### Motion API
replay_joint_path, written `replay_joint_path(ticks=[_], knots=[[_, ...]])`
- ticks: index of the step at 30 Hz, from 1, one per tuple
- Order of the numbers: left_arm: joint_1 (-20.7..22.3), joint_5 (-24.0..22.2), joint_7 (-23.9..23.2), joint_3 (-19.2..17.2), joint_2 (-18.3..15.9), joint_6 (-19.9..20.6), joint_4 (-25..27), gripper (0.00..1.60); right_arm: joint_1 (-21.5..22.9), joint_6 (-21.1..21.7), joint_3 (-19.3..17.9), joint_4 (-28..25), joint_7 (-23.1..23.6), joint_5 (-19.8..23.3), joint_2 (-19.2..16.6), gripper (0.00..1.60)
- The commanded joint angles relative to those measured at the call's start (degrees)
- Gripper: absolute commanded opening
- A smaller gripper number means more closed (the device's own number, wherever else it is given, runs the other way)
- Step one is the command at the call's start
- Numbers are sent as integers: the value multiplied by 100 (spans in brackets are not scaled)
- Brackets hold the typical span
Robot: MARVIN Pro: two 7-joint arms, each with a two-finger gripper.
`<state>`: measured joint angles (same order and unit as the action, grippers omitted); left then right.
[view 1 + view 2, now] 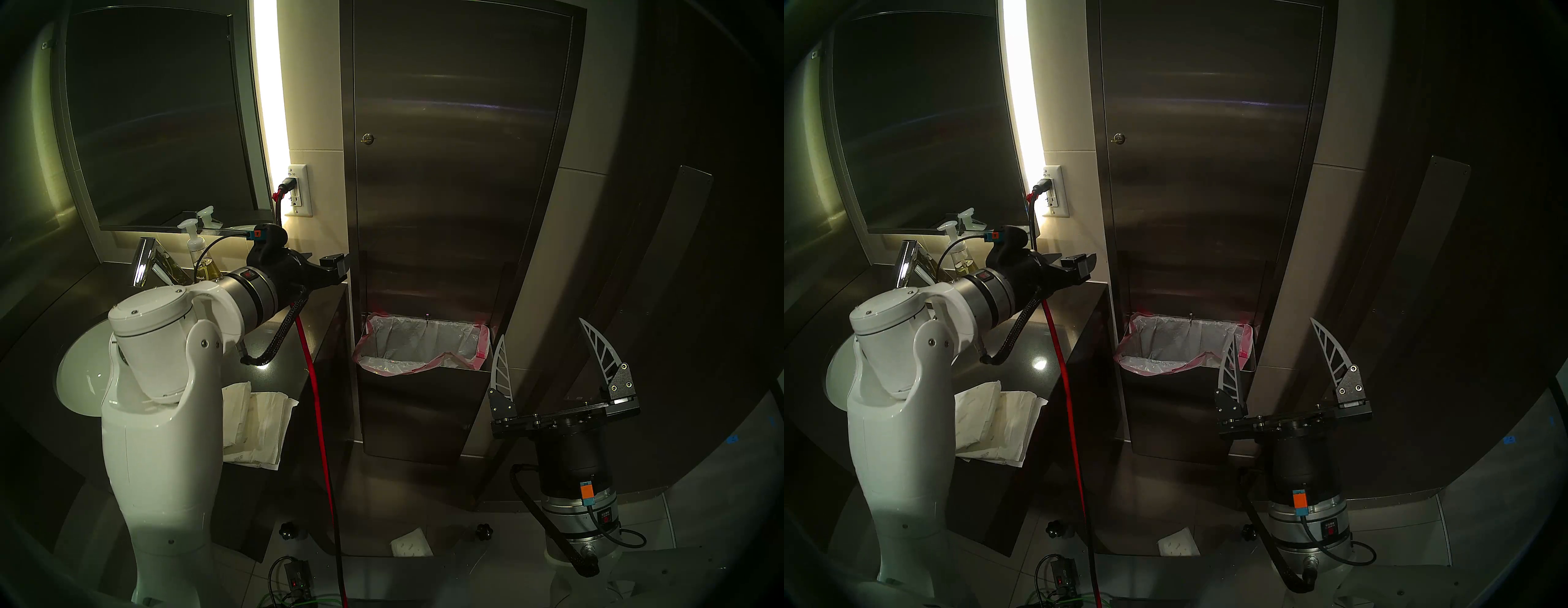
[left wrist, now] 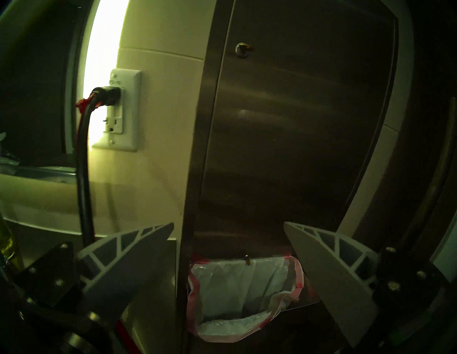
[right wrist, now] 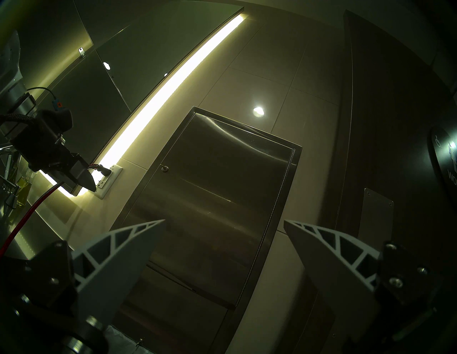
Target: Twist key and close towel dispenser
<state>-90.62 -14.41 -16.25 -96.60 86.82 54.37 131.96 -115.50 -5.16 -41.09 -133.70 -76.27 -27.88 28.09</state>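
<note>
Outlet label: small dark print at the top of the white wall outlet [image 2: 123, 108], up and left of the left gripper's fingers [image 2: 138, 249]; it seems to read "PS-10".
Door sign: round dark sign [image 3: 445, 158], above the right gripper's right-hand finger [image 3: 329, 262], showing white letters "WO", the rest cut off.

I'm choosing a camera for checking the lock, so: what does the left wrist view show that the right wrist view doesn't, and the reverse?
Only the left wrist view shows more than a sliver of the lined waste bin low in the cabinet, seen between the open left gripper.

Only the right wrist view shows the door's top edge, light spots on the wall and mirror, and the left gripper from outside, beyond the open right gripper.

Both show the towel dispenser with its door closed flush, the key in the lock, and the wall outlet.
</note>
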Motion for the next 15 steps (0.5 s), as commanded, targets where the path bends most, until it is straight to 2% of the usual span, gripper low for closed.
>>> replay_joint_path(ticks=[1,7,11,15], knots=[[-483,99,609,319,341,-201,652,160,1,-1,3,-58,-20,-39,8,160],[-517,127,1045,526,416,-679,517,160,2,-1,5,-59,-25,-43,5,160],[-546,304,1079,573,459,-1031,375,160,3,1,8,-59,-26,-43,7,160],[-637,467,1149,656,362,-1441,277,160,5,2,10,-59,-27,-43,8,160]])
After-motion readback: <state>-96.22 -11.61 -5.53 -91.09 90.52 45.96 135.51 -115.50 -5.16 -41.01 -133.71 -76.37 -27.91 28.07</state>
